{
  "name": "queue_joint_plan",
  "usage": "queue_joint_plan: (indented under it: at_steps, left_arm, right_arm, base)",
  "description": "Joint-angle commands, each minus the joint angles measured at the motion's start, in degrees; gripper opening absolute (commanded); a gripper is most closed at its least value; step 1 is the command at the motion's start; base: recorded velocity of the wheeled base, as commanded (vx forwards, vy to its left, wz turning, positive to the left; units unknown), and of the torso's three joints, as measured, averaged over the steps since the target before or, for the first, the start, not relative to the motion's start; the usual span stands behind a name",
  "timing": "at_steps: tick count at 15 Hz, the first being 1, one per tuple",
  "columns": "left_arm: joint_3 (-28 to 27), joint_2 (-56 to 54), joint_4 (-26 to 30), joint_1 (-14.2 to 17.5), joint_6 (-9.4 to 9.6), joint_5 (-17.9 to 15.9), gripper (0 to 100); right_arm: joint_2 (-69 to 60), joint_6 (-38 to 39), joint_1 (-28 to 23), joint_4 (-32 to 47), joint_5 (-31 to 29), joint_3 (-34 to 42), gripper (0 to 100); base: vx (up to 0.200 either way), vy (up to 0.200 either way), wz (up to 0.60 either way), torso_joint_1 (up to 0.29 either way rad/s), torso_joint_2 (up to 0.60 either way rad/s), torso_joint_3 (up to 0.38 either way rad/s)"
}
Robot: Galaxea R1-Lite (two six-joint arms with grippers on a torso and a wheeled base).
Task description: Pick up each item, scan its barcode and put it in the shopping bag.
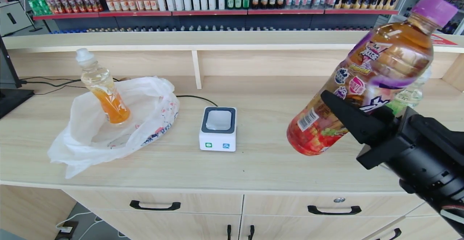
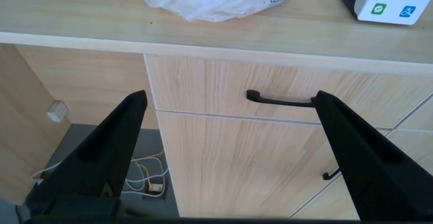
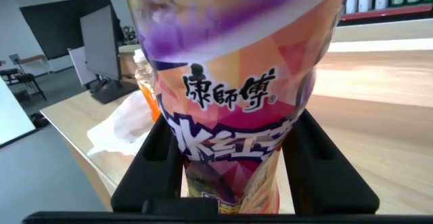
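My right gripper [image 1: 353, 118] is shut on a big purple-capped bottle [image 1: 377, 69] of amber drink, holding it tilted in the air over the right side of the counter, barcode label turned toward the left. In the right wrist view the bottle [image 3: 230, 61] fills the space between the black fingers [image 3: 159, 163]. A white scanner [image 1: 217, 128] sits mid-counter. To its left lies the white shopping bag [image 1: 87, 138] with an orange-drink bottle [image 1: 103, 89] standing in it. My left gripper [image 2: 230, 102] hangs open below the counter edge, facing the drawers, holding nothing.
A clear greenish bottle [image 1: 411, 95] stands on the counter behind the held one. A black cable [image 1: 195, 97] runs behind the scanner. A monitor base [image 1: 11, 98] sits at the far left. A raised wooden ledge [image 1: 232, 38] backs the counter; drawer handles [image 2: 281, 101] lie below.
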Motion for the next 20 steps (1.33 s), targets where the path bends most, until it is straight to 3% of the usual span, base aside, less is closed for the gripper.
queue_joint_plan:
  at_steps: [1,10,14,18,20]
  left_arm:
    - [-0.04,0.00,0.08,0.00,-0.01,0.01,100]
    - [-0.04,0.00,-0.01,0.00,-0.10,0.01,100]
    - [0.05,0.00,-0.01,0.00,-0.10,0.01,100]
    - [-0.04,0.00,-0.01,0.00,-0.10,0.01,100]
    - [-0.04,0.00,-0.01,0.00,-0.10,0.10,100]
  right_arm:
    - [3.64,-1.13,-4.76,-0.09,-0.04,-0.48,0]
    - [12.86,-9.22,-16.89,-0.09,-0.04,-8.66,0]
    - [12.95,-8.95,-17.16,-0.09,-0.13,-9.62,0]
    - [13.22,-8.60,-17.07,-0.09,-0.13,-9.98,0]
    - [13.22,-8.60,-17.07,-0.09,-0.13,-9.98,0]
  base:
    - [0.000,0.000,0.00,0.000,0.00,0.000]
    - [0.000,0.000,0.00,0.000,0.00,0.000]
    - [-0.150,0.000,0.00,0.007,0.00,-0.001]
    - [0.000,0.000,0.00,0.000,0.00,0.000]
    - [0.000,0.200,0.00,0.022,0.01,-0.005]
